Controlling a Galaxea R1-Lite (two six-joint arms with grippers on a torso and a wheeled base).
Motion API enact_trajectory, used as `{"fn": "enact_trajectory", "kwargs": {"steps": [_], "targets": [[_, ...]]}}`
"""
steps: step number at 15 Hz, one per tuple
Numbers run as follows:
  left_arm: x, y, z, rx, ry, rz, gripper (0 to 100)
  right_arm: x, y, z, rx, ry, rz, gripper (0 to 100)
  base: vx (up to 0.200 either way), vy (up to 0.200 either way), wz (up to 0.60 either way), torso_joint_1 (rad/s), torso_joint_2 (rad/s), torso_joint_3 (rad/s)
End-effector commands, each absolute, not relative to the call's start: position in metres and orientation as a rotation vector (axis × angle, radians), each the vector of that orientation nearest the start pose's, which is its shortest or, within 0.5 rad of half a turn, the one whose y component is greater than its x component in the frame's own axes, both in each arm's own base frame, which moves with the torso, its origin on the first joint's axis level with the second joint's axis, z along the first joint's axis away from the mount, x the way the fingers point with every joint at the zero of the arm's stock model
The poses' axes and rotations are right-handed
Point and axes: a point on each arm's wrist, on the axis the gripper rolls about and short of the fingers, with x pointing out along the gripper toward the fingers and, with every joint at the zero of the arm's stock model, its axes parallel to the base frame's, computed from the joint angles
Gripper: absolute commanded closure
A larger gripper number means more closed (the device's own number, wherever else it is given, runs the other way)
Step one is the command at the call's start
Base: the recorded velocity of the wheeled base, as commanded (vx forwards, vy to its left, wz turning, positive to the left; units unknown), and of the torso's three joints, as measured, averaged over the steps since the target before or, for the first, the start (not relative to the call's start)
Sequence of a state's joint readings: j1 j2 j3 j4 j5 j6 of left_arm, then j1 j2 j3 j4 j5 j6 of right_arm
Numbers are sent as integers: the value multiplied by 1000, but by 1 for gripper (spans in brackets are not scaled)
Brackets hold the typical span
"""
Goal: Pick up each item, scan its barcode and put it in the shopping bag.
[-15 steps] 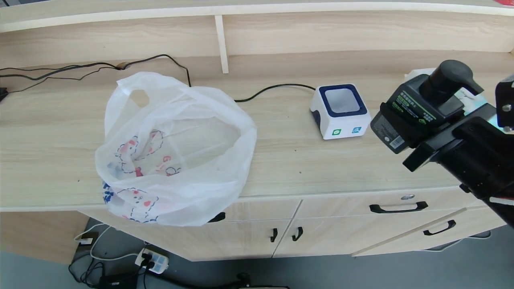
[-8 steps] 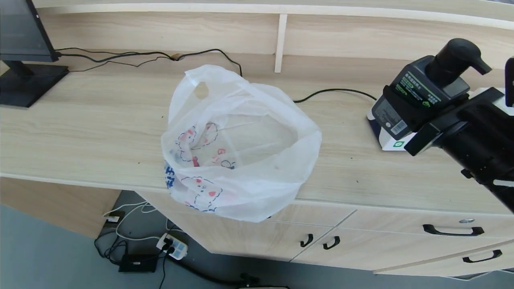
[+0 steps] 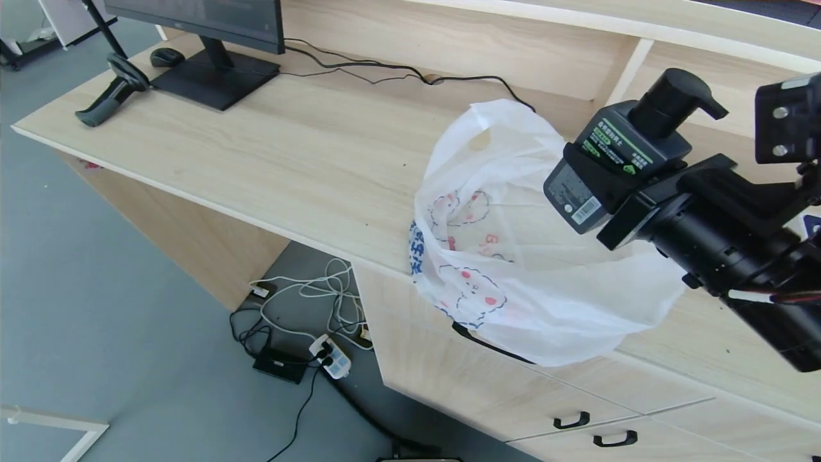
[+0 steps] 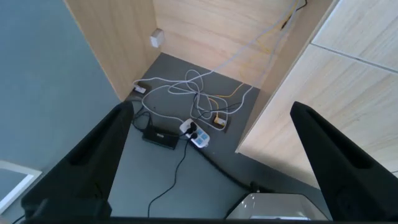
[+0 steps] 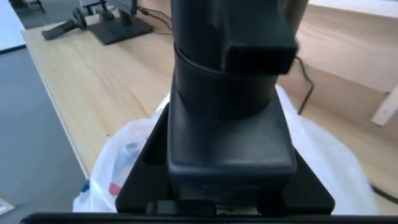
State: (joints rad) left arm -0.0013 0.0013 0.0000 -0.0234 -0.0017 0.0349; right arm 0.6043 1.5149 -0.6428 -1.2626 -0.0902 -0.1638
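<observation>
Right gripper [image 3: 641,192] clamped on black pump bottle [image 3: 619,154], over white shopping bag [image 3: 513,269] | left gripper [image 4: 211,168] spread wide, empty | Risk: bag overhangs counter [image 3: 288,154] edge; bottle's weight may drag it off, or limp rim may deflect it.

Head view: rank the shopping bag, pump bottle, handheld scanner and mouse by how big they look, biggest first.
1. shopping bag
2. pump bottle, though it is nearest the camera, so its place is unsure
3. handheld scanner
4. mouse
</observation>
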Motion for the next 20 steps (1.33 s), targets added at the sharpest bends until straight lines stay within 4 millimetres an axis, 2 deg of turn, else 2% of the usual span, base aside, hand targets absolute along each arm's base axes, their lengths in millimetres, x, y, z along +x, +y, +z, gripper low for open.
{"fn": "enact_trajectory", "kwargs": {"steps": [1,3,4,5,8,11,15,16,20], "targets": [[-23,0,78,35,-25,-3,0,230,153,242,67,-343,491,100,0,0,0,0,0,0],[-23,0,78,38,-25,-3,0,250,155,228,190,-267,479,100,0,0,0,0,0,0],[-23,0,78,40,-26,-3,0,263,146,223,213,-250,441,100,0,0,0,0,0,0],[-23,0,79,40,-28,-3,0,268,145,220,242,-234,450,100,0,0,0,0,0,0],[-23,0,79,40,-28,-3,0,273,157,212,430,-162,495,100,0,0,0,0,0,0],[-23,0,79,63,-28,-2,0,267,158,199,518,-90,472,100,0,0,0,0,0,0],[-23,0,78,57,-26,-2,0,275,161,188,554,-53,459,100,0,0,0,0,0,0],[-23,0,78,54,-26,-2,0,276,162,187,556,-48,461,0,0,0,0,0,0,0],[-23,0,78,54,-26,-2,0,280,157,191,522,-84,432,0,0,0,0,0,0,0]]}}
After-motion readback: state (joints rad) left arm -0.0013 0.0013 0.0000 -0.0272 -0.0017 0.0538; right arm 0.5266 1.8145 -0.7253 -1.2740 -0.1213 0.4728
